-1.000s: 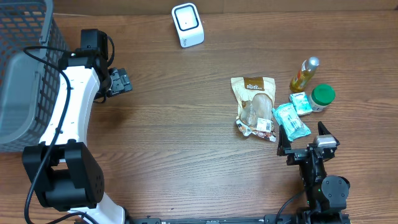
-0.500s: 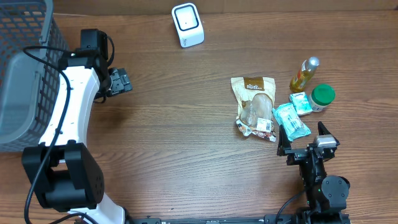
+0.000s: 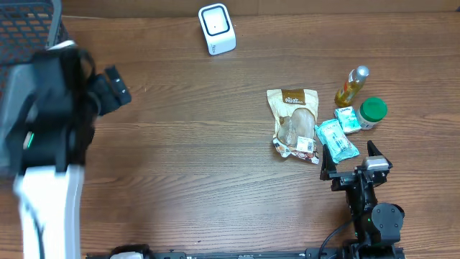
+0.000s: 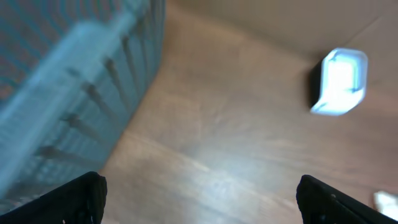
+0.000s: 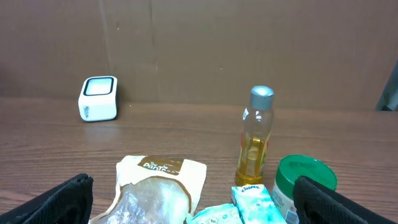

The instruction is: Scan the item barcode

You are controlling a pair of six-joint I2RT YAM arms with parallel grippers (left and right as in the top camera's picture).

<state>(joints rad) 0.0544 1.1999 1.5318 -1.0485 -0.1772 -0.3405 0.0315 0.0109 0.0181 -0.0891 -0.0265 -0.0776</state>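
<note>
1. Hanging wide open and empty, the left gripper is beside the far-left basket, whose contents are blurred.
2. Right gripper, near right, is equally open and empty; snack bag lies near it, slightly left.
3. Bottle holds yellow liquid.

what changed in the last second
The left gripper swung left, toward the basket, open and empty. Nothing was taken or released. The right gripper, scanner, bag, bottle, jar and packets stayed put.

Soft light; left arm motion-blurred overhead; left wrist view smeared, scanner glaring; right wrist sharp
</note>
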